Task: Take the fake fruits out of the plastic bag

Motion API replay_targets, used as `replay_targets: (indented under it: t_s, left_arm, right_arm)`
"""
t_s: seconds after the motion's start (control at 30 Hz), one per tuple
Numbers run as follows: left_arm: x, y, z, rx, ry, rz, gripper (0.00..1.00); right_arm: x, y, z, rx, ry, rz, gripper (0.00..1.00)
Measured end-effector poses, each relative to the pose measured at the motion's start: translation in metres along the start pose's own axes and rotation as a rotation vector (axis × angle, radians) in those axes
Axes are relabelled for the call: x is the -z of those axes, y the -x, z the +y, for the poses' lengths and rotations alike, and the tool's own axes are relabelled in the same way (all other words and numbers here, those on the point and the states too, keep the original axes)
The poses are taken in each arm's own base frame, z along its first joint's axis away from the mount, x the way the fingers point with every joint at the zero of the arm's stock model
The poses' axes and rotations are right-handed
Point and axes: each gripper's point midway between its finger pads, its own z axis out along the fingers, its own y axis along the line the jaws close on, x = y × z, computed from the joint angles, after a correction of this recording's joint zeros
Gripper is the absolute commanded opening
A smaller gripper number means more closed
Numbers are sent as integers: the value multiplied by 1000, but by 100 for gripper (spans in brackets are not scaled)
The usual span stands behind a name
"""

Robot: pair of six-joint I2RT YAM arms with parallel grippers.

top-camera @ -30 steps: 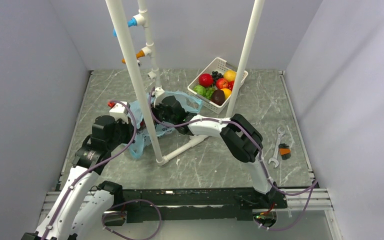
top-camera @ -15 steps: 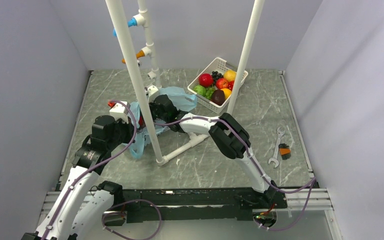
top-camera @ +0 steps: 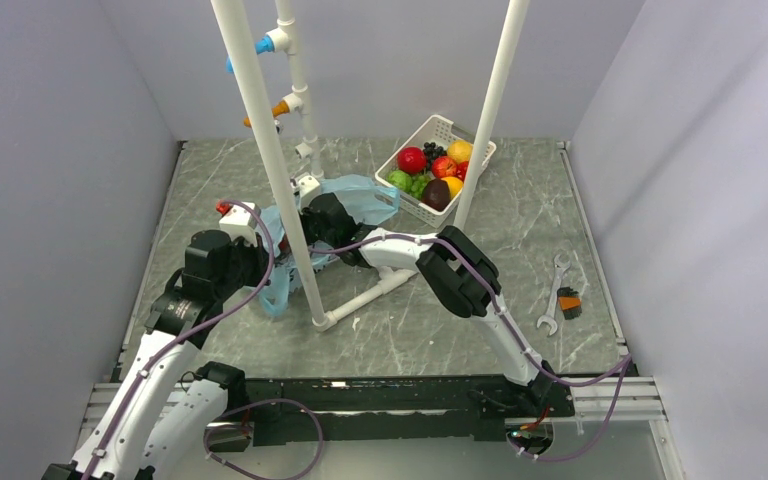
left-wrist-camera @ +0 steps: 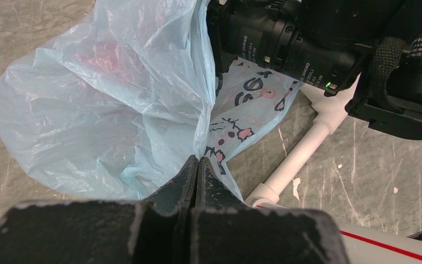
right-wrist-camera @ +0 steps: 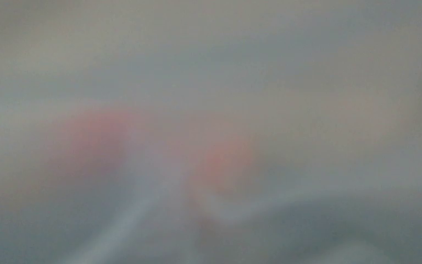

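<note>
Plastic bag (left-wrist-camera: 104, 104) on the table (top-camera: 520, 230). The left gripper (left-wrist-camera: 198, 165) is clamped tight on a fold of it. The right gripper (top-camera: 318, 215) is buried in the bag's mouth, jaw state indiscernible. Fake fruits (right-wrist-camera: 228, 159) appear as blurred reddish patches inside. The white basket (top-camera: 440, 121) behind holds mixed fruit.

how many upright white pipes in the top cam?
3. One white plastic pipe rises beside the light-blue plastic bag; one behind it carries blue and orange fittings; one stands right, by the white slotted basket. None looks hidden.
</note>
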Motion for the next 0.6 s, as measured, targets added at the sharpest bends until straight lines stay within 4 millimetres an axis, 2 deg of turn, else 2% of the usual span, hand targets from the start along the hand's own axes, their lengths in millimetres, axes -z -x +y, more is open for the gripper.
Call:
replay_targets:
  t_s: [0.13, 0.4, 0.5, 0.6]
  left_arm:
    - [0, 0, 0, 0, 0, 2, 0]
    - [-4, -4, 5, 1, 28, 20, 0]
    - [-5, -5, 7, 1, 36, 25, 0]
    - [-4, -6, 9, 1, 49, 28, 0]
  right_arm:
    - [0, 0, 0, 0, -2, -1, 66]
    - [3, 1, 5, -25, 25, 18, 34]
    - [16, -1, 12, -64, 58, 46, 21]
    - [33, 8, 22, -112, 100, 53, 18]
